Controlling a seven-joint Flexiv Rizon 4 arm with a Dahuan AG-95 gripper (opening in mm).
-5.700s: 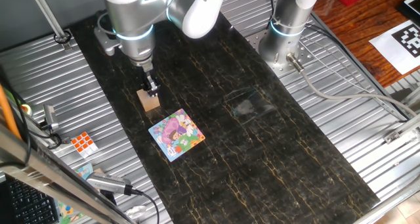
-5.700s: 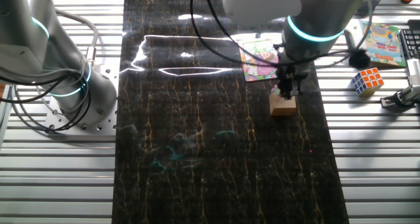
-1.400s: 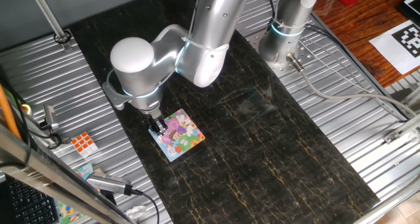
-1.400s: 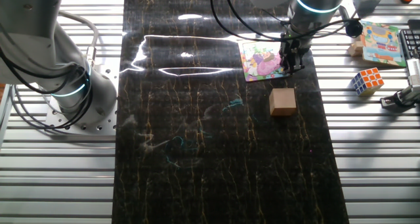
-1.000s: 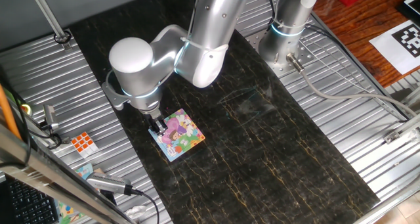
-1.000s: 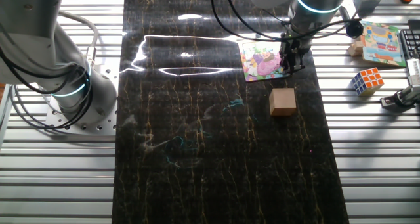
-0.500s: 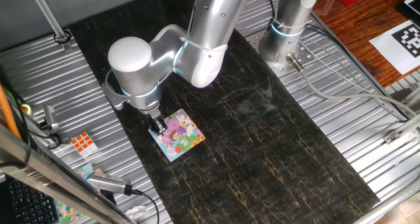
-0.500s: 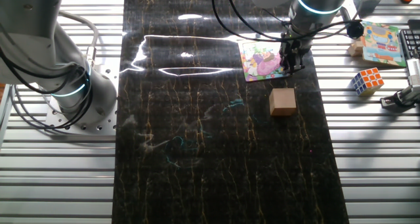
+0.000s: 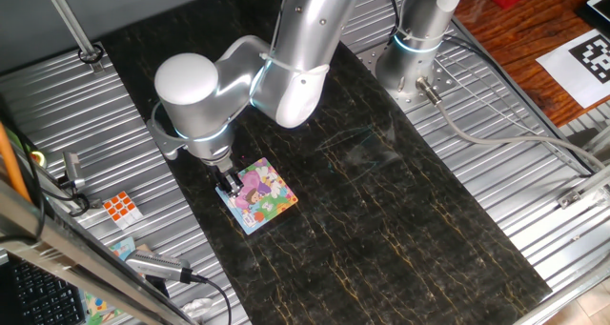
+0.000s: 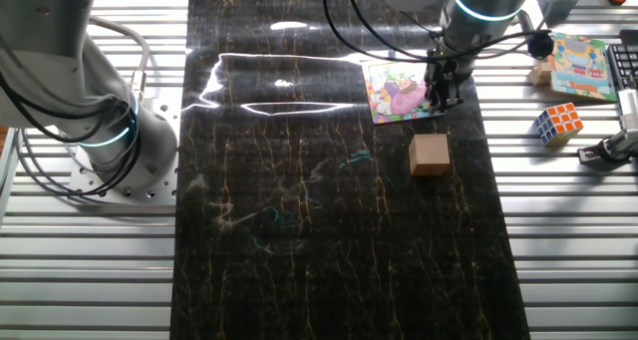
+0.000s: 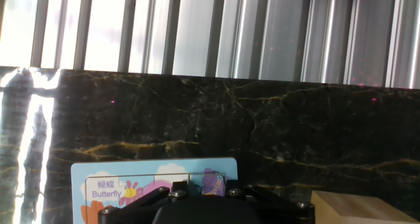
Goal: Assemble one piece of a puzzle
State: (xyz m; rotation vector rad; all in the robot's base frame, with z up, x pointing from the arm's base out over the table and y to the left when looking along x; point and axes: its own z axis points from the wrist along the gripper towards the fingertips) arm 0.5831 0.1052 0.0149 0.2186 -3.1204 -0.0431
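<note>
The puzzle (image 9: 263,199) lies flat on the dark marble strip; it also shows in the other fixed view (image 10: 395,89) and the hand view (image 11: 125,181). My gripper (image 9: 229,184) stands upright over the puzzle's edge nearest the tan block (image 10: 430,154). In the hand view the gripper (image 11: 207,186) has its fingers close on either side of the small purple piece (image 11: 210,177), which sits near the top right corner of the puzzle's picture. The gripper also shows in the other fixed view (image 10: 440,98). The tan block is hidden behind the arm in one fixed view.
An orange-and-white cube (image 9: 120,207) lies on the ribbed metal beside the strip, also in the other fixed view (image 10: 558,122). A second picture board (image 10: 579,67) lies near it. A second arm's base (image 9: 410,58) stands at the strip's far end.
The gripper left the tan block and moved to the puzzle's edge. Over the last second it has stayed there, with only a slight shift of the arm's elbow.
</note>
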